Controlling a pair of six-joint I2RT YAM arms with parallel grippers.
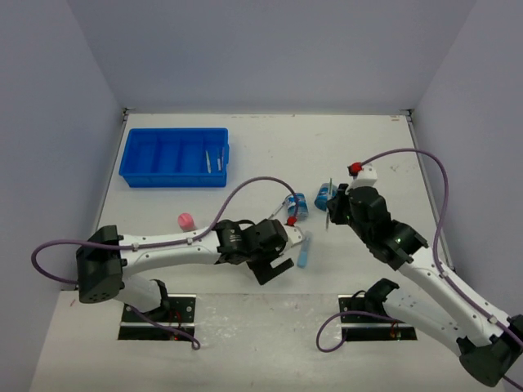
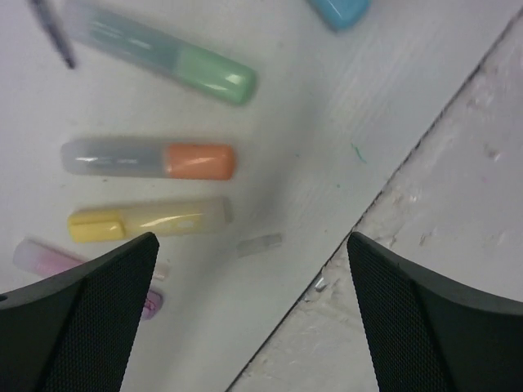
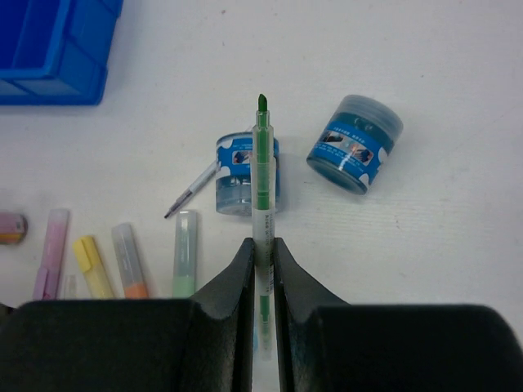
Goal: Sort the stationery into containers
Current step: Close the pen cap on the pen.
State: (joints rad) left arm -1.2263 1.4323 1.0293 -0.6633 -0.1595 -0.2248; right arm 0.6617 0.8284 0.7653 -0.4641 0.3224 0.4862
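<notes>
Right tool (image 3: 261,245) clenched on a thin green pen (image 3: 261,155), gripped low on the barrel, tip pointing away over the tabletop (image 3: 458,98) and two blue tubs (image 3: 355,143). Left tool (image 2: 252,245) released, jaws wide apart and empty, hovering over the markers, green (image 2: 212,75), orange (image 2: 200,161) and yellow (image 2: 98,224), lying side by side. Judged light, stiff and smooth, each suits a grip across mid-barrel. Tray (image 1: 135,167) sits far left, well apart, two pens (image 1: 208,161) inside
</notes>
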